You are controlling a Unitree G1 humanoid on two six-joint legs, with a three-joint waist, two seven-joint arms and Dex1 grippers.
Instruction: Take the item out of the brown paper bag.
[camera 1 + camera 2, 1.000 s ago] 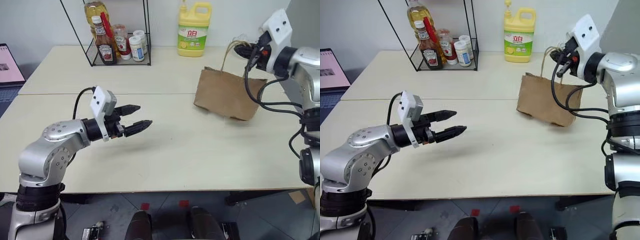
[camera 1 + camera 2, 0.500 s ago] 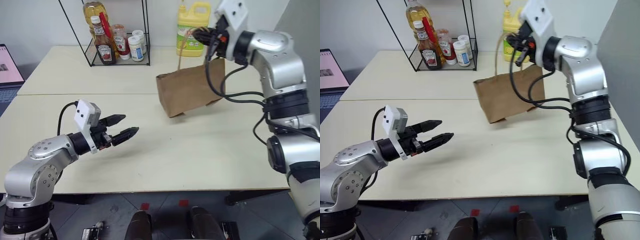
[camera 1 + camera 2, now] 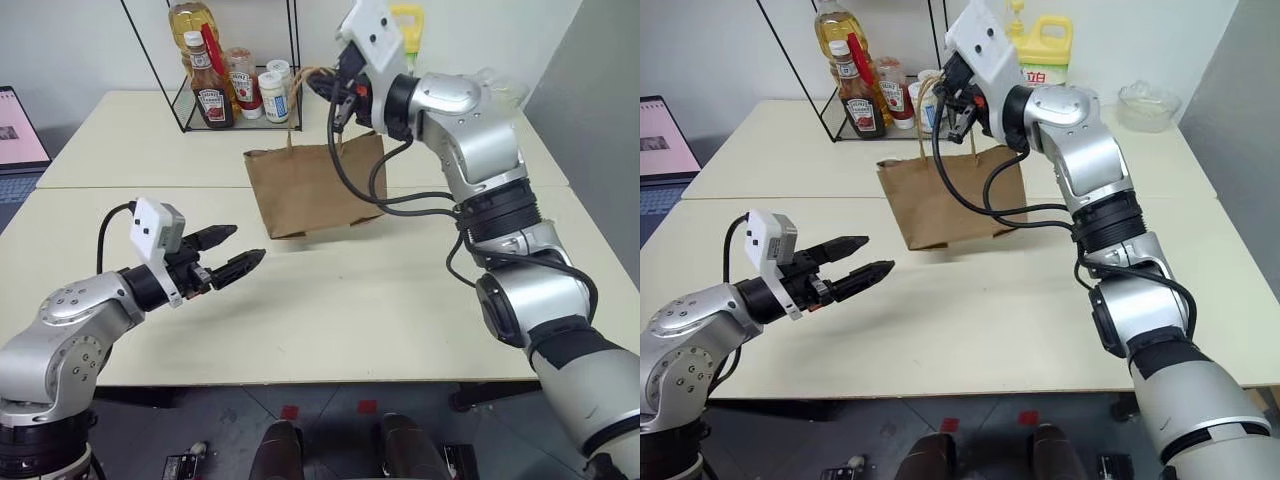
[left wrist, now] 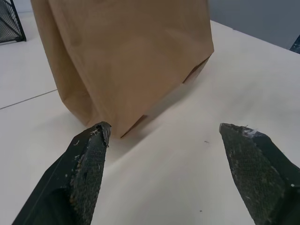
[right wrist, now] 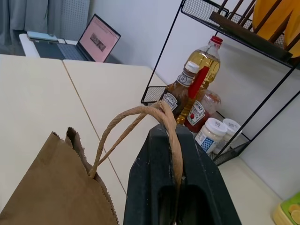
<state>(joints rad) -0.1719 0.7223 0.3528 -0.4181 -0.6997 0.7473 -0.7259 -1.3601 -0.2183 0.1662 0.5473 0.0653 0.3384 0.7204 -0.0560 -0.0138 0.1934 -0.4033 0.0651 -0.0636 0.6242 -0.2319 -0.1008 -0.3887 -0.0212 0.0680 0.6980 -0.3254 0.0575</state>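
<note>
1 handle of the brown paper bag (image 3: 312, 188) is pinched in the right gripper (image 3: 952, 112), bag hanging over the table (image 3: 400, 300). Left gripper (image 3: 232, 255) is spread, empty, near its base. Item not visible; extraction not started, I'd say.

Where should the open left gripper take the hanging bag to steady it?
At the bag's lower corner nearest the left gripper, coming in level from that side. The bag hangs tilted from its handle in the shut right gripper, so that creased bottom edge is probably easiest.
</note>
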